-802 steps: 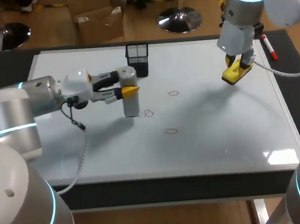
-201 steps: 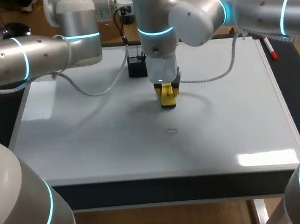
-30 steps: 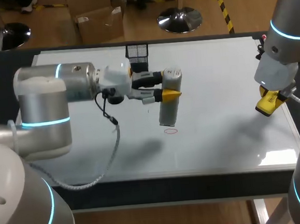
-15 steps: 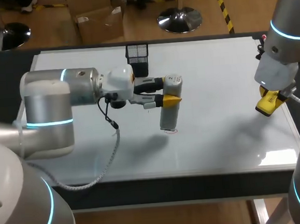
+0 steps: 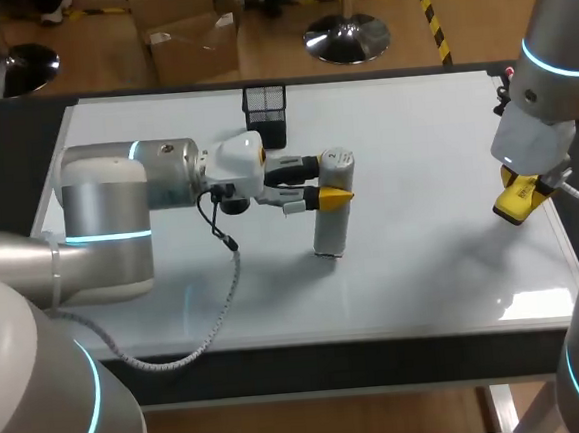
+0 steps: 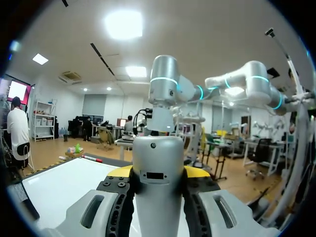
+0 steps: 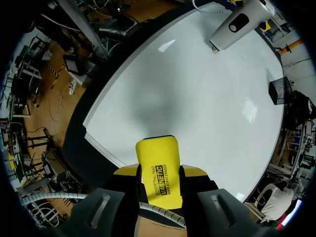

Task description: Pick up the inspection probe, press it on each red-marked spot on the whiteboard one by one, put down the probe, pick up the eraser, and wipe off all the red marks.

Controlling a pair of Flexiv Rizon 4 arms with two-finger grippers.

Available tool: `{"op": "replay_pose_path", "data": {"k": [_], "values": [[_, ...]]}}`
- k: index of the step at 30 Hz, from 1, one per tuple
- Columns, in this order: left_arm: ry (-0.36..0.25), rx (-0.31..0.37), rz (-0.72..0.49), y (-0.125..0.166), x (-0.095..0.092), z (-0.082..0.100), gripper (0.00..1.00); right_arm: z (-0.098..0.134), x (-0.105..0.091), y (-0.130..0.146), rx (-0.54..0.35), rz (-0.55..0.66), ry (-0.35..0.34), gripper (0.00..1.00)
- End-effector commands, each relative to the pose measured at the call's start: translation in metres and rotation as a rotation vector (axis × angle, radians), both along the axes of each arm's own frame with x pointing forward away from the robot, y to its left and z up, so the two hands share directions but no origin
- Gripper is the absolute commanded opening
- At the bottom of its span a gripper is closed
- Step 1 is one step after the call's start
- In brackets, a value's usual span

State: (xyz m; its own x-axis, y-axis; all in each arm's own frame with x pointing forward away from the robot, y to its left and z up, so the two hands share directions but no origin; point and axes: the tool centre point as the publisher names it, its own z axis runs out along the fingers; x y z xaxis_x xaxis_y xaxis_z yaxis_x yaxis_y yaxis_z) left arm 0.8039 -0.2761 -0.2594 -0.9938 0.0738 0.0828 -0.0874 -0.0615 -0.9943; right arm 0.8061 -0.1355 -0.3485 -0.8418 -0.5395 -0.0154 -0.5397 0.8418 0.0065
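One probe (image 5: 330, 213), upright, tip down on whiteboard (image 5: 424, 136), pinched by left gripper (image 5: 333, 180); one eraser (image 5: 517, 202) clamped by right gripper (image 7: 159, 174).

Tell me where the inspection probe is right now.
Head view: the inspection probe stands upright near the whiteboard's middle, clamped in the left gripper, tip on the board.

The whiteboard (image 5: 424, 266) was lit brightly from above. A white patch of glare was seen near its front right corner. Soft grey shadows were cast on it under the left arm (image 5: 118, 200) and beside the right arm (image 5: 548, 56). In the right wrist view, a dim shadow was spread ahead of the eraser (image 7: 157, 168).
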Motion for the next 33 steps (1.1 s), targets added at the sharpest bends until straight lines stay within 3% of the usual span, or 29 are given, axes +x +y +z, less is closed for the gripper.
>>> {"op": "replay_pose_path", "data": {"k": [1,20,33], "values": [[0.001,-0.008,0.003,0.000,0.001,-0.003,0.00,0.000,0.001,0.000,-0.003,0.002,0.001,0.00],[-0.005,-0.023,-0.008,0.007,0.006,-0.020,0.00,0.000,0.001,0.000,-0.003,0.002,0.001,0.00],[-0.010,-0.024,-0.017,0.009,0.006,-0.022,0.00,0.000,0.001,0.000,-0.003,0.002,0.001,0.00]]}}
